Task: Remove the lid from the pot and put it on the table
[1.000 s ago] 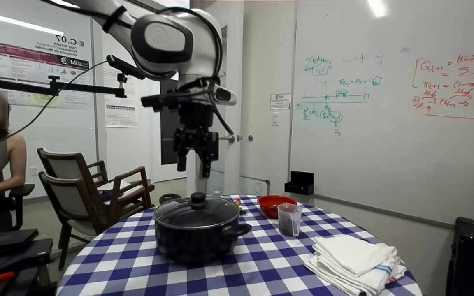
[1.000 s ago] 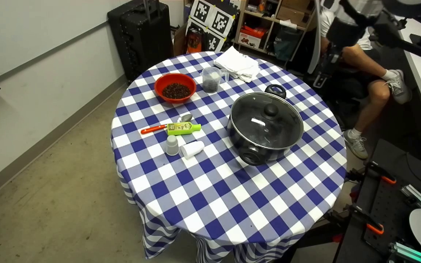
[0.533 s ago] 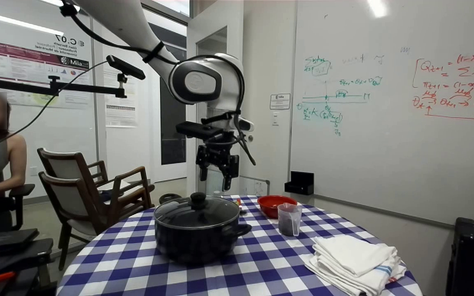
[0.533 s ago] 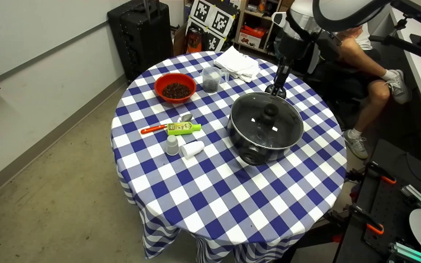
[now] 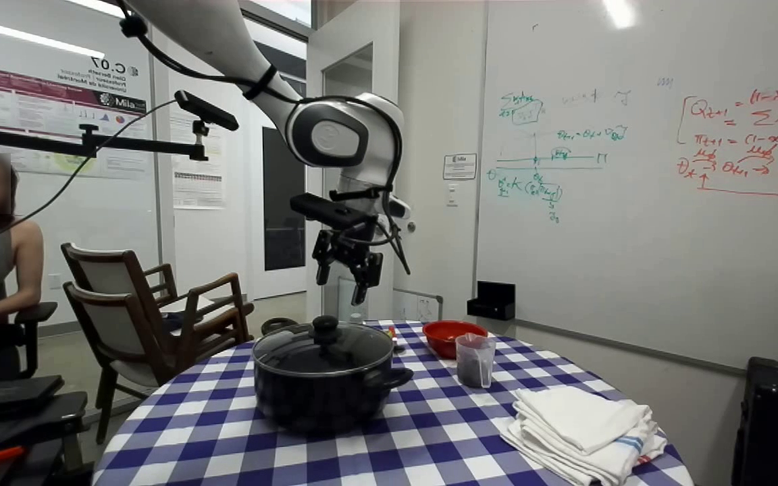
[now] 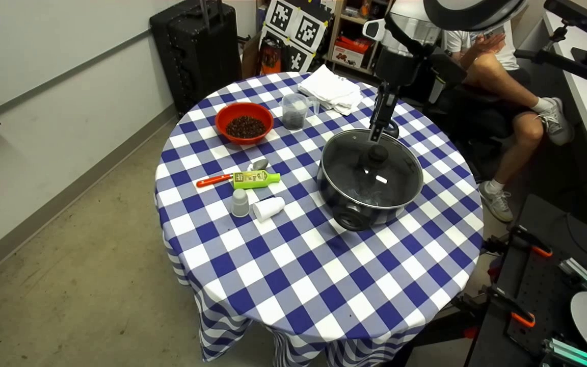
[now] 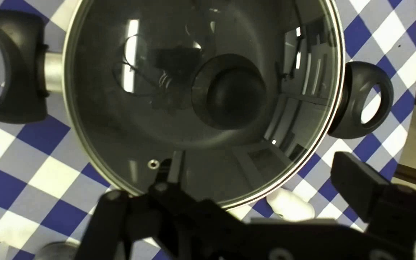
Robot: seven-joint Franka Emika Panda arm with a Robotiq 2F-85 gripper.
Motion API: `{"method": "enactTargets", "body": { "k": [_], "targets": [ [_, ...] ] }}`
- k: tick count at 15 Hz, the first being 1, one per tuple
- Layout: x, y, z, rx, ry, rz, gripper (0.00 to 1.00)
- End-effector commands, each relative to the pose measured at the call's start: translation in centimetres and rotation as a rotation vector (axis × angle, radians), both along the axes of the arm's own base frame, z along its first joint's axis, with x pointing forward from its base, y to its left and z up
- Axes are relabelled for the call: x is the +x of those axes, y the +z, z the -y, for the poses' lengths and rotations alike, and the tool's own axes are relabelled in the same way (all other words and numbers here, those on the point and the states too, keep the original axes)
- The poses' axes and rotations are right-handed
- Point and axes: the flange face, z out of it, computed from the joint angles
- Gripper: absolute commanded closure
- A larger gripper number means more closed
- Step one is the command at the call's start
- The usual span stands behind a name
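"Two fingers point(image 7: 356, 184) show in the wrist view. How do the jaws stand?"

"Spread wide apart, with nothing held between them. I have the gripper point(image 5: 340, 290) pointing downward, higher than the pot point(image 5: 321, 401); in an exterior view its tips are clear of the lid point(image 5: 325, 356). Whether it is straight over the centre, I cannot tell."

"And the lid itself?"

"Seated on the pot, covering its mouth, with a dark knob point(image 7: 235, 97) rising near the middle of the glass. I also see a side handle point(image 7: 25, 68) extending from the pot at each flank."

"What surrounds it?"

"The pot stands on the table point(image 6: 293, 260), dressed in blue and white checks. A translucent jug point(image 6: 294, 114) stands between the red bowl point(image 6: 242, 107), which holds small dark pieces, and the folded white cloths point(image 6: 330, 90). I see a green bottle point(image 6: 255, 179) lying on its side, with a small white container point(image 6: 269, 208) lying near it."
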Motion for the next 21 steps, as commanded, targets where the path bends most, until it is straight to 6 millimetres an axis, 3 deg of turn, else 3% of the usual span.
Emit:
{"method": "enactTargets", "body": {
  "k": [1, 5, 13, 21],
  "targets": [
    [-0.3, -1.0, -2.1, -0.006, 0.024, -0.060, 0.00],
    [-0.9, -3.0, -3.8, -0.072, -0.022, -0.092, 0.00],
    [-2.5, -4.5, -1.8, -0.293, -0.232, -0.181, 0.00],
    [-1.8, -4.0, -1.5, -0.343, -0.314, -0.148, 0.00]
  ]
}}
